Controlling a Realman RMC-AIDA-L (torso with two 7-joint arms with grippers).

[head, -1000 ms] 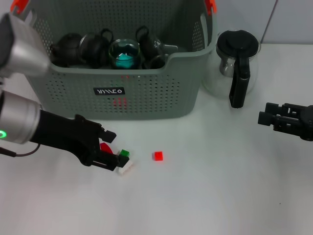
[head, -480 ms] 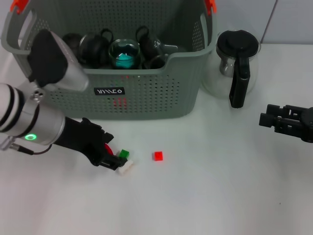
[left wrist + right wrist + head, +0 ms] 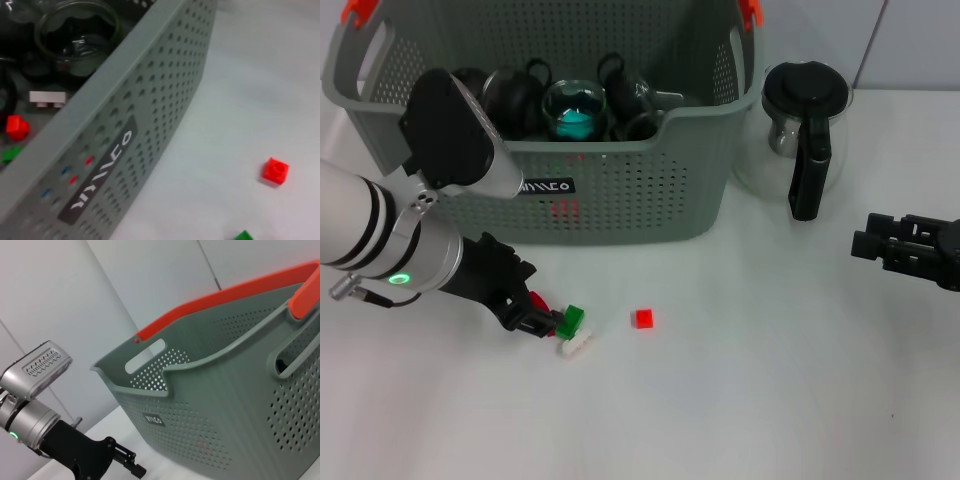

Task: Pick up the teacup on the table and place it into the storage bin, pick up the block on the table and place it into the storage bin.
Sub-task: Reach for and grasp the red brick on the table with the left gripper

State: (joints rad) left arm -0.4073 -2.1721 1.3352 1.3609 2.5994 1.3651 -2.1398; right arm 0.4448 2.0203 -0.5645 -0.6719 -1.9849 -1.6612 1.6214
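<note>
Head view shows my left claw (image 3: 552, 322) open by the green block (image 3: 571, 319) beside the white one (image 3: 577, 345); I should grip first, then lift straight, clearing the bin (image 3: 620, 190) rim.

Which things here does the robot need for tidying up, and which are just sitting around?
For the job:
- storage bin, with dark teacups already inside
- green block and white block at the left gripper
- red block alone on the table

Just sitting around:
- glass coffee pot beside the bin
- right gripper, parked off to the right
</note>
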